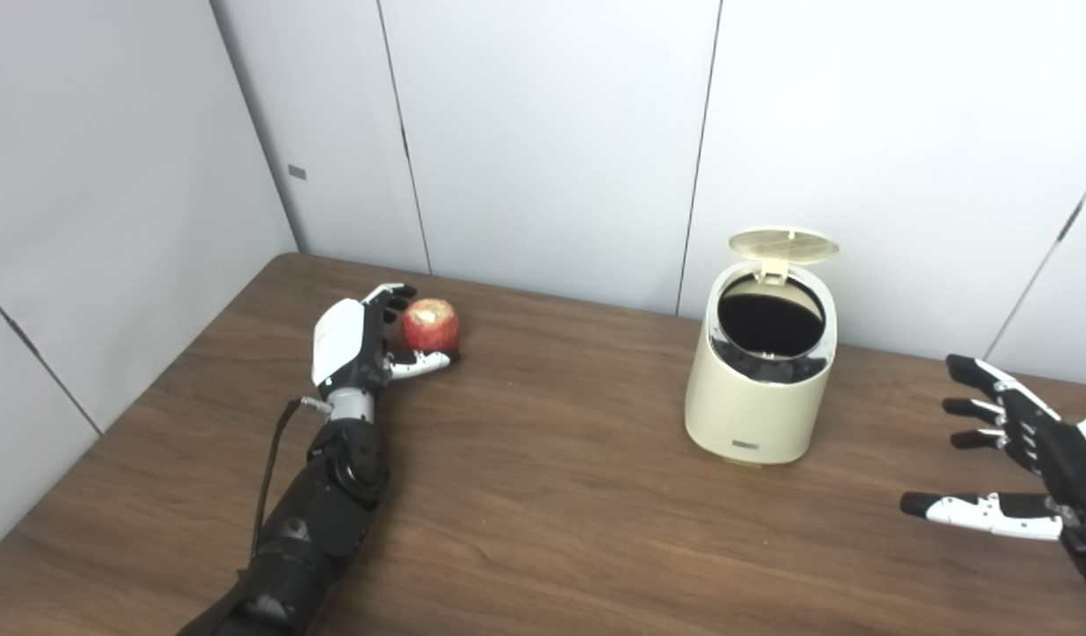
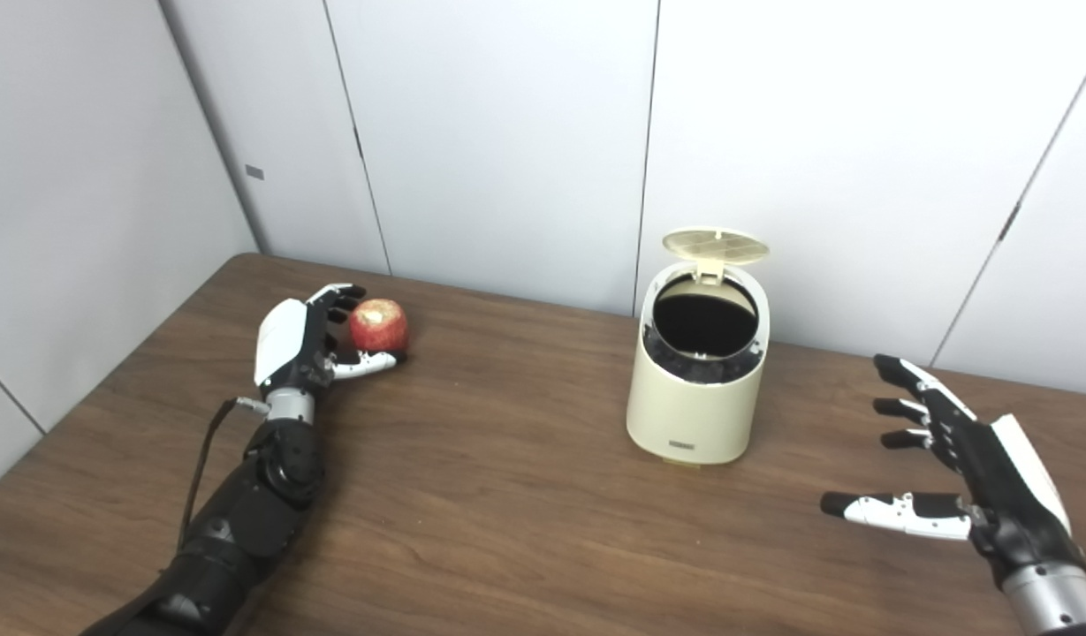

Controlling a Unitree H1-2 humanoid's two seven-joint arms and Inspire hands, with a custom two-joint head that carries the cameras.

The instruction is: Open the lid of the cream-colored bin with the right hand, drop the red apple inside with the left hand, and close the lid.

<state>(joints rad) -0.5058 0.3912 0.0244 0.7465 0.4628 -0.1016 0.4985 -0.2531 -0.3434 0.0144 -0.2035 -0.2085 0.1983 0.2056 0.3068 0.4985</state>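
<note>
The cream-colored bin (image 1: 755,397) stands on the table right of centre. Its round lid (image 1: 783,245) is raised upright at the back, and the dark inside shows. The red apple (image 1: 430,324) rests on the table left of centre. My left hand (image 1: 359,340) is wrapped around it, with fingers curled over its far left side and thumb along its near side. My right hand (image 2: 958,459) hovers to the right of the bin, well apart from it, with fingers spread and holding nothing.
The brown wooden table (image 1: 543,512) meets white wall panels (image 1: 543,132) just behind the bin and the apple. A black cable (image 1: 273,468) runs along my left forearm.
</note>
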